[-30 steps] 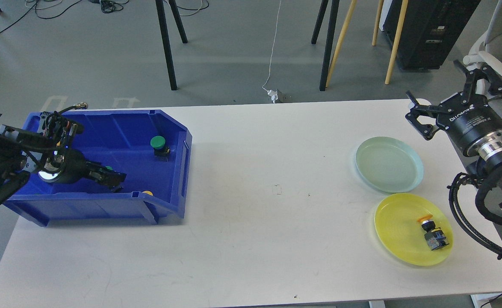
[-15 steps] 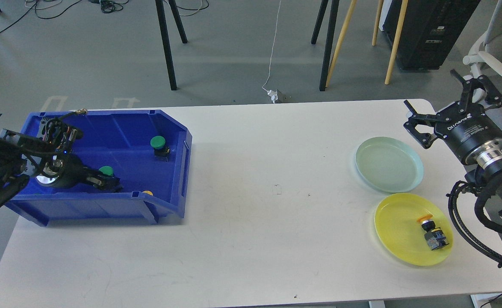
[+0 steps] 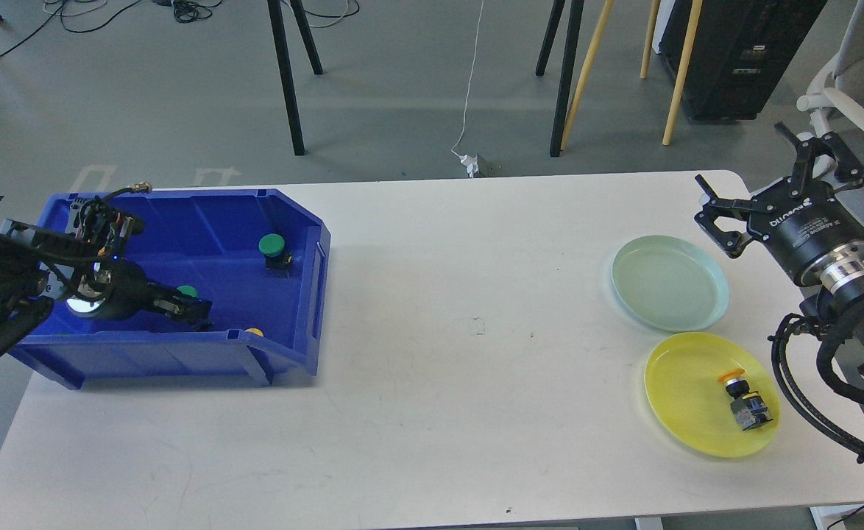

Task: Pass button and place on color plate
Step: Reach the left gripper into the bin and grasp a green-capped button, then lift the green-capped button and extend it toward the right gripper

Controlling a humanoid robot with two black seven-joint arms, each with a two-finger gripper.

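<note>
That green button (image 3: 187, 291) down in the blue bin (image 3: 307, 228) looks like a small, rigid plastic switch: light, smooth cap, blocky body underneath. I'd grab the boxy base, not the slick cap. The left end effector (image 3: 195, 313) is right at it, too dark to tell if it's clamped. The right end effector (image 3: 776, 177) hangs spread wide by the pale plate (image 3: 712, 283) on the worktop (image 3: 432, 383).

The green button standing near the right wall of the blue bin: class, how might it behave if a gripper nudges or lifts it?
The green button has a wide round cap over a narrower dark body, so it looks top-heavy and may tip if nudged. On its side, the cap could let it roll. It looks rigid, so a grip on the body probably holds better than one on the cap.
</note>
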